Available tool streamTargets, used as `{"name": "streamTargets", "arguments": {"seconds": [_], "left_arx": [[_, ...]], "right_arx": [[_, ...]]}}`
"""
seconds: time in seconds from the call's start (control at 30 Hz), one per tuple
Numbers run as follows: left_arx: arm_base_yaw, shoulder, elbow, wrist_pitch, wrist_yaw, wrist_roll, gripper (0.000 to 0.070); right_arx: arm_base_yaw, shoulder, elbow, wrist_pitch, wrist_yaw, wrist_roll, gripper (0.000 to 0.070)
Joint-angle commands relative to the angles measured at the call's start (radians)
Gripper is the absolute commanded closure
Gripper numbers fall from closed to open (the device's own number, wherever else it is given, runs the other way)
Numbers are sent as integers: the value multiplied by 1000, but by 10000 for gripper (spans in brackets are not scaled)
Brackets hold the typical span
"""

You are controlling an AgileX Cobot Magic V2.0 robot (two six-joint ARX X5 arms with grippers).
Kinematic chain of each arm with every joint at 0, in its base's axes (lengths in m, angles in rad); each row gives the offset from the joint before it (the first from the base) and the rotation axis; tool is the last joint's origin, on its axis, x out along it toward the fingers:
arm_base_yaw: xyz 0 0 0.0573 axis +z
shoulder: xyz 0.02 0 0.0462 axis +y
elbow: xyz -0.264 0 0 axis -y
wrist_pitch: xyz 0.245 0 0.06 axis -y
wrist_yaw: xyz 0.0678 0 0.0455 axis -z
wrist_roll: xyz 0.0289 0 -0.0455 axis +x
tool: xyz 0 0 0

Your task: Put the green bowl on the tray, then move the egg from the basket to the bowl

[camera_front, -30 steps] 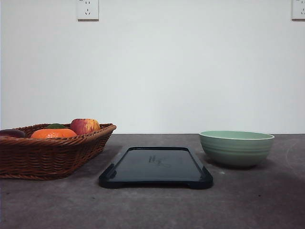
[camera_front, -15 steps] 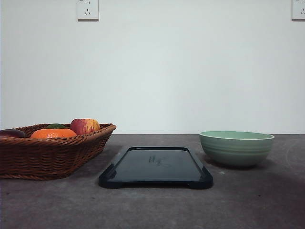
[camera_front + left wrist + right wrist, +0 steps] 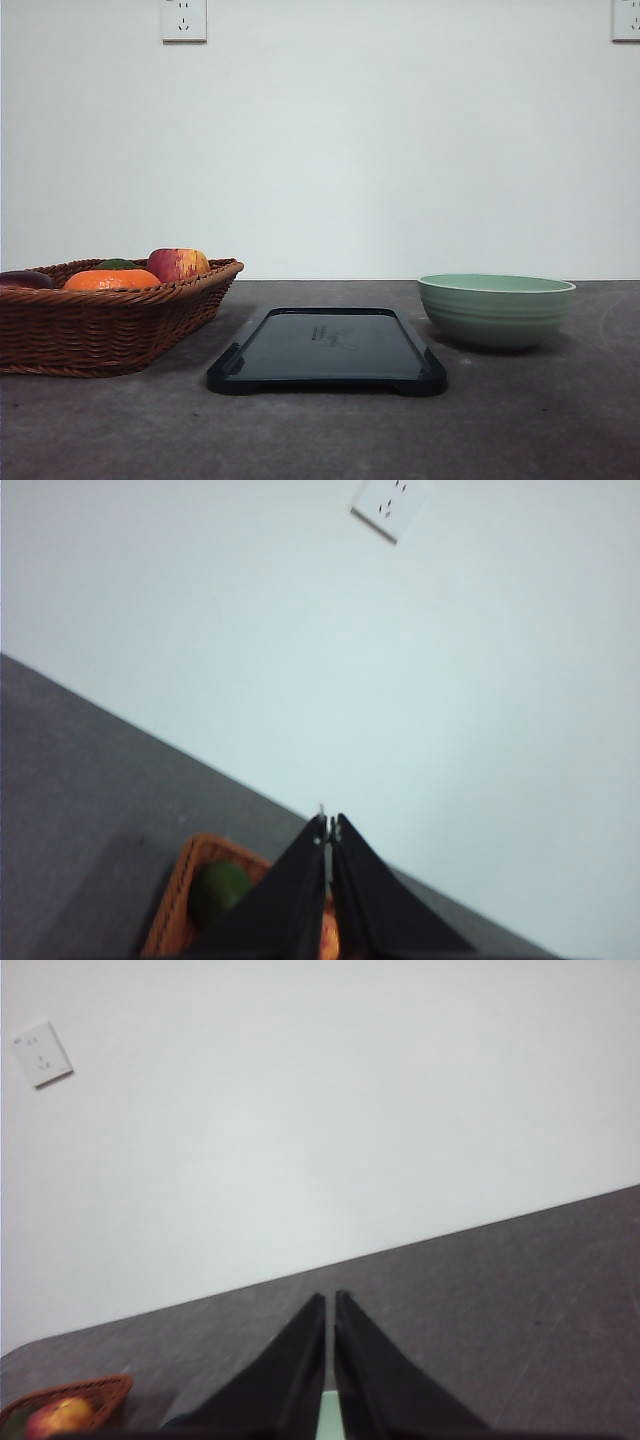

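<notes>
Scene (image 3: 320,430) seemingly unchanged since earlier

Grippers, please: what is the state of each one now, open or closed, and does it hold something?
Left gripper: closed, fingers together, holding nothing.
Right gripper: closed, only a thin slit between the fingers, holding nothing.

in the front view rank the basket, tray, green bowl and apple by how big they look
1. basket, cut off at the frame edge
2. tray, close to the basket
3. green bowl
4. apple, partly hidden behind the basket rim
</notes>
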State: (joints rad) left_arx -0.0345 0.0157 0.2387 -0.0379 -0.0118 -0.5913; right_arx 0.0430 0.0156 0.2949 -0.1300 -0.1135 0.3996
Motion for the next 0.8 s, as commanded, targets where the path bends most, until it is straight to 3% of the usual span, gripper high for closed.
{"name": "streamTargets", "arguments": {"seconds": [0.0,0.2,0.4,0.57,0.77], "left_arx": [[2,23,80,-83,24,27,700],[2,169,308,-303,170,127,700],[1,348,453,-447,306,219,700],[-4,467,507,-508,381,326,700],[-39,586,559,-572,413,510,700]], "right_arx": [[1,20,58,-66,-12,6,693],[1,135,211,-213,-92,-50,693],[1,277,276,-230,-234,-85,693],[4,387,303,-280,-340,-210,693],[44,478,309,-338,-359,-379,693]]}}
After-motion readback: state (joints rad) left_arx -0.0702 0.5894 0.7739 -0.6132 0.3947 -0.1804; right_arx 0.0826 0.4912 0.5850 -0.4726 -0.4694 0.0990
